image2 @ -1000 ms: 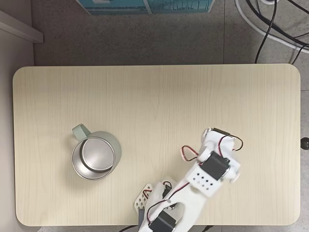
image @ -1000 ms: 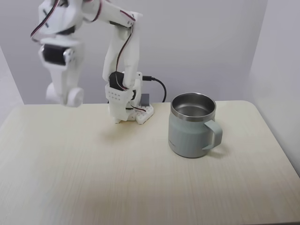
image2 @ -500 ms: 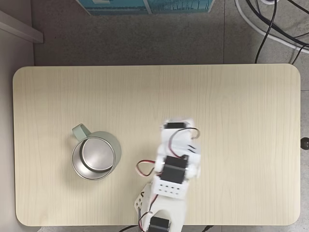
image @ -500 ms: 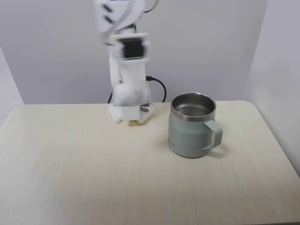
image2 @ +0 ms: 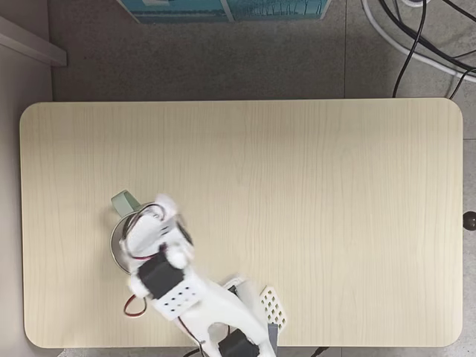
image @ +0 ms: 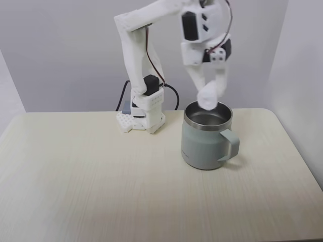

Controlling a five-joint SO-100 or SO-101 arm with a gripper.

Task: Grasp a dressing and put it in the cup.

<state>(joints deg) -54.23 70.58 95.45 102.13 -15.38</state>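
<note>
The dressing [image: 207, 98], a small white soft roll, hangs just above the open mouth of the cup [image: 206, 141], pinched at the tip of the gripper [image: 208, 96] in a fixed view from the front; its lower end sits about level with the bare steel rim, and whether it touches the rim cannot be told. The two white fingers [image: 197, 78] come down on either side of the roll and close on it, one long and curved on the left, the other shorter on the right. The cup stands upright on the pale wooden table [image: 91, 181], right of centre in that view, its squared green handle turned toward the right front. In a fixed view from above, the gripper [image2: 149, 227] and wrist cover most of the cup [image2: 121, 201], leaving the handle and a sliver of rim showing at the upper left; the dressing cannot be made out there. The arm reaches from its white base [image: 144, 113] at the table's back edge, up and over to the cup. Beyond the table [image2: 297, 186] in the view from above lie grey floor and black cables [image2: 416, 37].
</note>
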